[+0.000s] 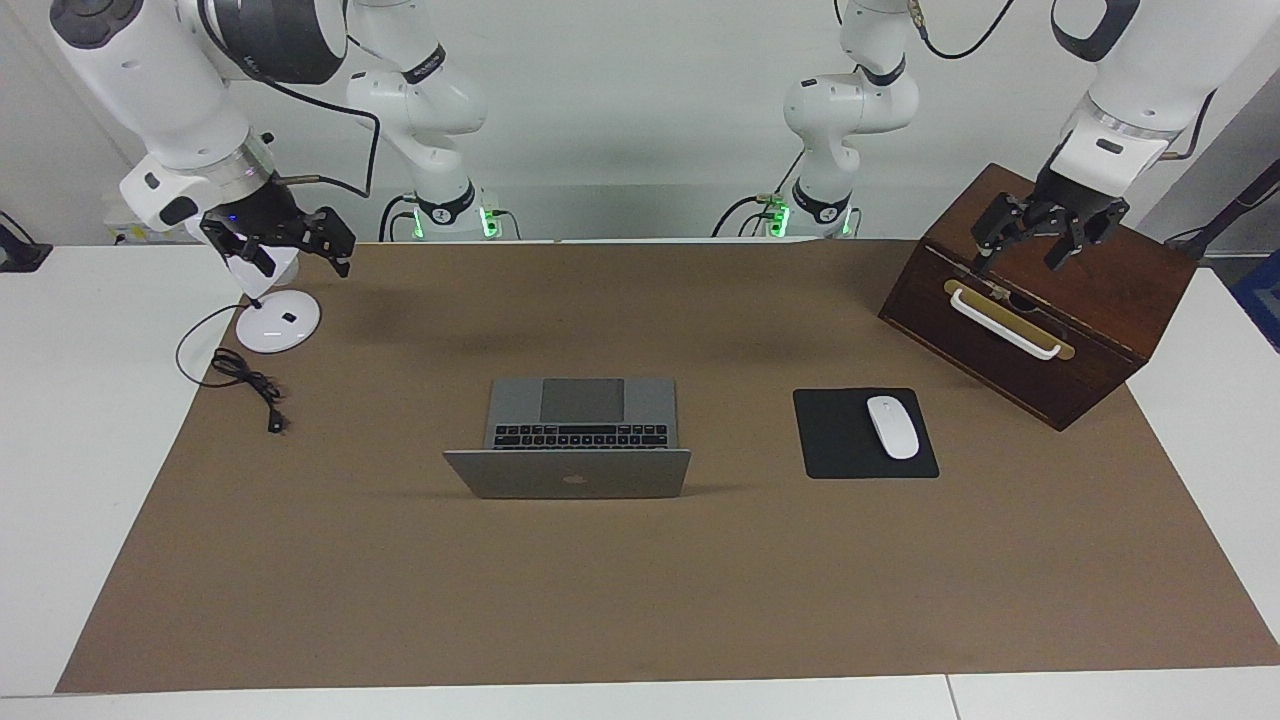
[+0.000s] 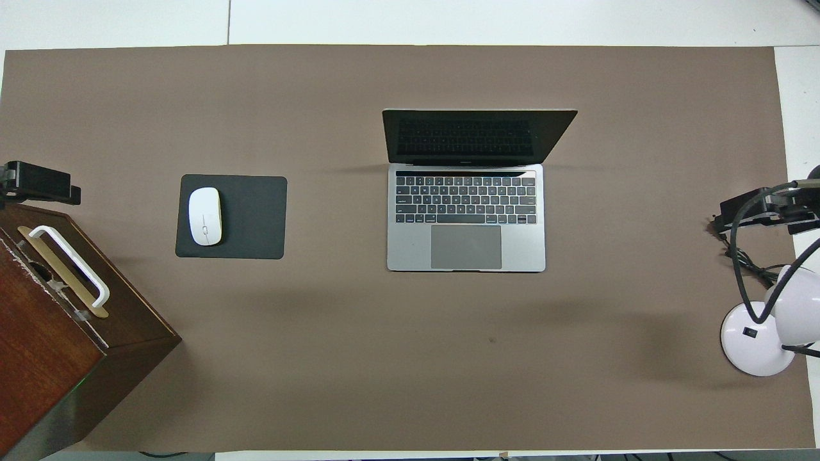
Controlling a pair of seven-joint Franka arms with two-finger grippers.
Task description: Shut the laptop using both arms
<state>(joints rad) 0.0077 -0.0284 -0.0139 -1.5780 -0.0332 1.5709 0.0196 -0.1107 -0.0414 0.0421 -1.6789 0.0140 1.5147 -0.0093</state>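
- Hanging in the air over the dark brown wooden box (image 1: 1040, 300), the left claw (image 1: 1045, 240) has its black fingers spread apart and grips nothing; it sits above the box's white bar handle (image 1: 1003, 322), at the left arm's end of the surface.
- Over the round white base of the desk lamp (image 1: 277, 325), the right claw (image 1: 280, 240) also hangs with its fingers apart and empty, at the right arm's end of the surface, near the edge closest to the robots.
- Both large white jointed arms wait at the two ends, well apart from the laptop.
- A thin black cable (image 1: 245, 378) lies coiled on the brown mat (image 1: 640, 580) just beside the lamp base.
- The thin silver-grey metal laptop (image 2: 466, 218) sits in the middle of the surface, open, with its black keys and grey trackpad facing the robots and its lid upright, the dark screen (image 2: 471, 136) turned toward them.
- Between the laptop and the wooden box lies a flat black rectangular mousepad (image 2: 250, 218), with a white oval mouse (image 2: 205, 216) resting on the part of it toward the box.
- The brown mat covers most of the white surface (image 1: 90, 420).
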